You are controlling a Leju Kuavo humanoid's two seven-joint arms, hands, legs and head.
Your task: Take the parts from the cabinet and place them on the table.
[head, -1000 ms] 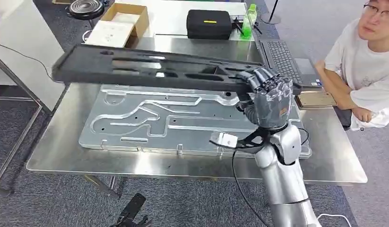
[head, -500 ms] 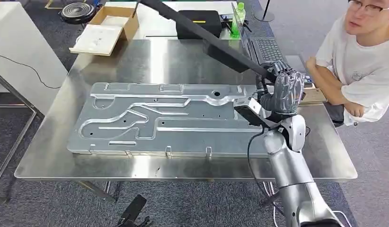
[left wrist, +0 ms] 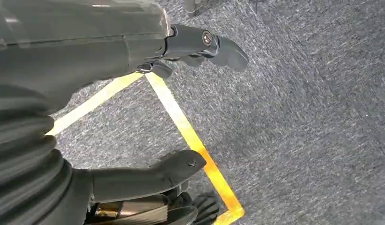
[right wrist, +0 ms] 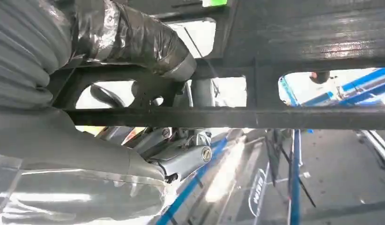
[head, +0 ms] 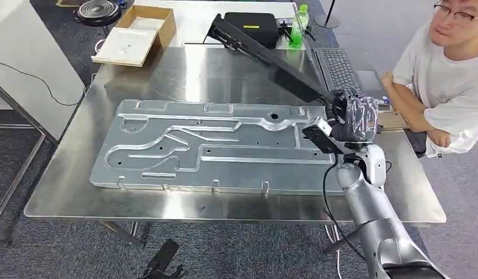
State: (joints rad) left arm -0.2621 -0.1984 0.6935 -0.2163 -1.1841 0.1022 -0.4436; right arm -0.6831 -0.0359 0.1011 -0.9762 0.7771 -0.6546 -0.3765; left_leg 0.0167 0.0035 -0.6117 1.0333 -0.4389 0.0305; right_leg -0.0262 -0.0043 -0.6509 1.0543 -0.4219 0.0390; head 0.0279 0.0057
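Above the far right part of the steel surface (head: 62, 192), beyond the long aluminium plate (head: 213, 148): long black part (head: 266, 55), gripped at its near end by the right hand (head: 352, 119) and slanting away toward the black case (head: 251, 26) and green bottle (head: 299, 23), raised off the surface along its whole length.

Judged stiff, since no sag shows despite a hold at one end only. Probably light, moulded and open-framed, with cut-outs along its body. Awkward rather than heavy: much leverage on the wrist, free end likely to swing toward the case, the bottle and the laptop (head: 341, 70). Better hold nearer the middle, fingers hooked through a cut-out; surface looks matte, not slippery.

Right hand closed tight, fingers (right wrist: 134, 33) wrapped through an opening and round a bar of the frame. Left hand (left wrist: 134, 108) hanging over carpet (left wrist: 298, 117) with a yellow floor line (left wrist: 190, 136), fingers spread, holding nothing.

Beside the surface's right edge, a seated person (head: 446, 81).
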